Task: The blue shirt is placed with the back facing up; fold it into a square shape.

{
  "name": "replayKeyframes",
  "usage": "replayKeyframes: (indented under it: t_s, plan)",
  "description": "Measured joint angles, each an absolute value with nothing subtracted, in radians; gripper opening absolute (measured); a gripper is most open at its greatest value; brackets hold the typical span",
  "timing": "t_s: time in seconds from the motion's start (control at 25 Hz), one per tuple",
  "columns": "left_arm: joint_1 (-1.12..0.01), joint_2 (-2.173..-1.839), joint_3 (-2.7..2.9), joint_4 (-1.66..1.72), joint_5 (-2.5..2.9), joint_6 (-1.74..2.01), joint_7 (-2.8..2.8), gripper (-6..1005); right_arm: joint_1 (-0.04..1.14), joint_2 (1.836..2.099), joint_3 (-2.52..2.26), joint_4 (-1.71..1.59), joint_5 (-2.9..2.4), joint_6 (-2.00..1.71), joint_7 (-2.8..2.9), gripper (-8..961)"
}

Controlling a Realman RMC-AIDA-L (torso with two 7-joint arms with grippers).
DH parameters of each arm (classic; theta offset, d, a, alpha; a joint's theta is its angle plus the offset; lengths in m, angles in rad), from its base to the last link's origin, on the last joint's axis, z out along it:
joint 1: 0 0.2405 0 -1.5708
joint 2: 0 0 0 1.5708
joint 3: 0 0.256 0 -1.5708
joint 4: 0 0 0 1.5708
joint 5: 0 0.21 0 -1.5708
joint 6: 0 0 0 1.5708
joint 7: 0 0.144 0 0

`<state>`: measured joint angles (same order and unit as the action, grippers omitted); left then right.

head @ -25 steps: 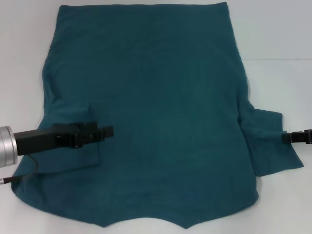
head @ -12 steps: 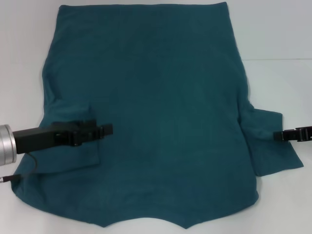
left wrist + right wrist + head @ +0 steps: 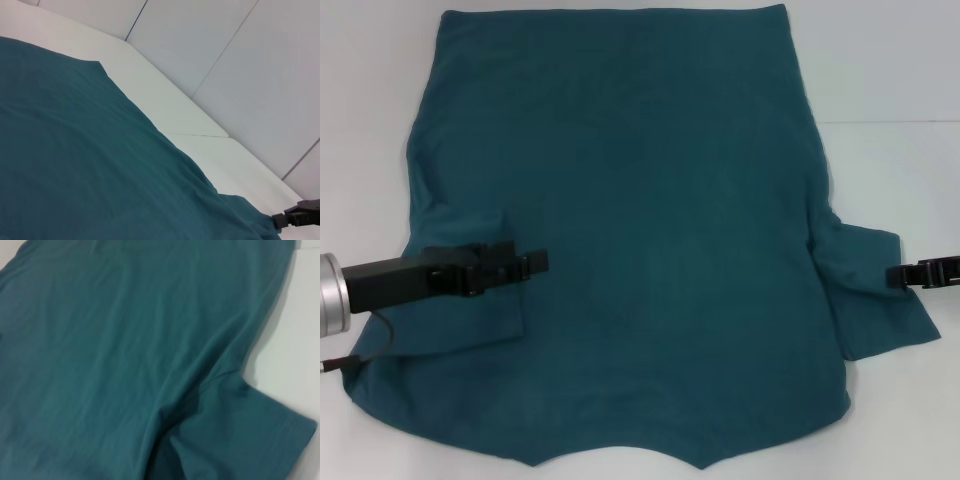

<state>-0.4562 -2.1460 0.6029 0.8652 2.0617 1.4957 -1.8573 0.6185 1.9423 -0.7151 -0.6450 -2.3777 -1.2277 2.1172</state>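
Observation:
The blue shirt [image 3: 660, 220] lies flat on the white table with its plain back up and its collar at the near edge. Its left sleeve [image 3: 470, 320] is folded inward over the body. My left gripper [image 3: 538, 263] hovers just past that folded sleeve's inner edge, low over the cloth. The right sleeve [image 3: 875, 300] still sticks out sideways. My right gripper [image 3: 895, 275] is at that sleeve's outer edge, and shows far off in the left wrist view [image 3: 282, 221] against the hem. The right wrist view shows the shirt [image 3: 125, 350] and its right sleeve [image 3: 250, 440].
A white table [image 3: 900, 80] lies all round the shirt, with a seam line on the right. Pale wall panels [image 3: 240, 60] stand behind the far edge. A thin cable [image 3: 365, 345] loops from my left arm over the shirt's left shoulder.
My left gripper has risen slightly over the folded sleeve. My right gripper has edged inward to the right sleeve's edge. The shirt has not shifted.

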Motion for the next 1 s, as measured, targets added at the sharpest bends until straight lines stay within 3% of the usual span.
replayKeyframes:
  t_s: [0.4,0.64,1.0]
  plan:
    - [-0.456,-2.146,0.603,0.865,2.062,1.494,-1.856,722,0.618,1.942,-0.719,-0.647,-2.378,-1.225,2.136,-1]
    - [-0.453,-2.146,0.603,0.865,2.062,1.494,-1.856,722,0.602,1.932,-0.685,-0.691,-2.369,-1.256,2.15,0]
    - [-0.447,-2.145,0.603,0.865,2.04,1.497,-1.856,721,0.572,1.942,-0.618,-0.835,-2.367,-1.353,2.19,-1]
